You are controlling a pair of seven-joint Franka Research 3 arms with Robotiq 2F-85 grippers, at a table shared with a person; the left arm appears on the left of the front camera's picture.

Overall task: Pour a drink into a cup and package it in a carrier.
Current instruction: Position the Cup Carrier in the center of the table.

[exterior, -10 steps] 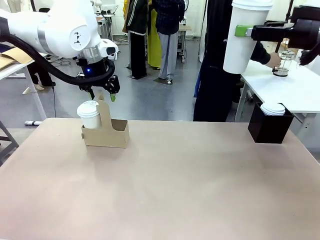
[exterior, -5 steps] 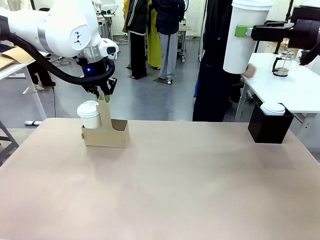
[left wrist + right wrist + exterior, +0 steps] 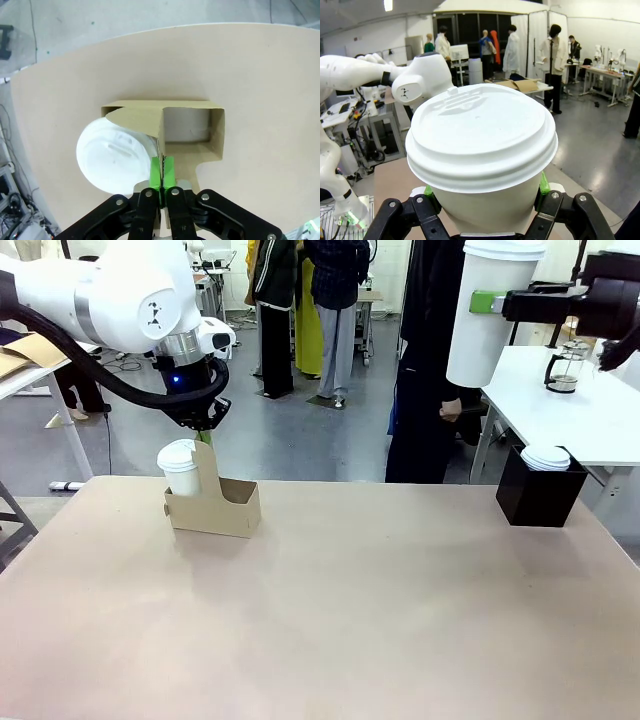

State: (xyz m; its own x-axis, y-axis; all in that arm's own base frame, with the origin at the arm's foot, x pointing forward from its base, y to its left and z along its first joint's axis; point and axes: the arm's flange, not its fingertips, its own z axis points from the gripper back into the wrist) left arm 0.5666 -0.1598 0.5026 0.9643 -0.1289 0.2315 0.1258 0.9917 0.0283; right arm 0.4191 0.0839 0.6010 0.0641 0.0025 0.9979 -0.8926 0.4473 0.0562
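**A:** Left claw, front view: pinched shut on the upright handle of the carrier, at the table's far left; a cup stands in it.

**B:** Right claw grips a second cup, high up, well apart.

**A:** Left wrist view?

**B:** Pads meet on thin card; the pocket beside the cup looks empty.

**A:** Right wrist view?

**B:** Lid on, pads against its wall. Card likely flexes, so lift by the handle. The second cup seems light and crushable, so keep it upright.

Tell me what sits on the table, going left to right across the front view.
Cup in the carrier's left pocket → carrier → black box
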